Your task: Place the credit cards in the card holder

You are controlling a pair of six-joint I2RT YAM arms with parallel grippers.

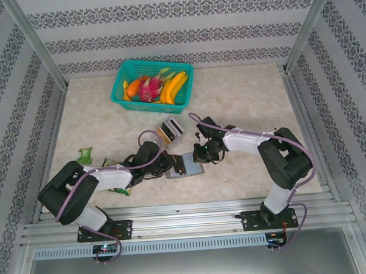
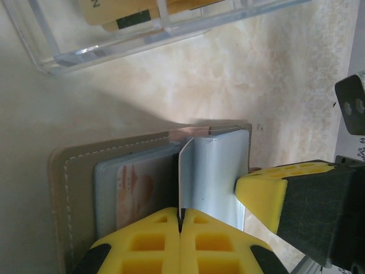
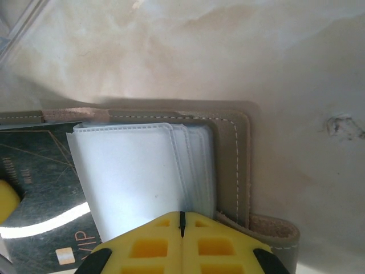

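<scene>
The card holder (image 1: 188,168) lies open on the table, between both grippers. In the left wrist view its grey cover (image 2: 71,194) shows clear sleeves, one with an orange-patterned card (image 2: 134,191) inside. My left gripper (image 2: 182,211) is shut on a thin credit card (image 2: 184,177), which stands on edge over the sleeves. My right gripper (image 3: 182,214) is shut, its tips down on the stack of clear sleeves (image 3: 137,171) at the holder's right side; whether it pinches one I cannot tell. A dark card with VIP lettering (image 3: 40,188) shows left of the sleeves. More tan cards (image 2: 114,8) stand in a clear box (image 1: 172,130).
A teal basket of fruit (image 1: 119,91) sits at the back of the table. A green packet (image 1: 85,155) lies at the left, near the left arm. The right gripper's finger (image 2: 265,194) sits close beside the held card. Metal frame rails border the table.
</scene>
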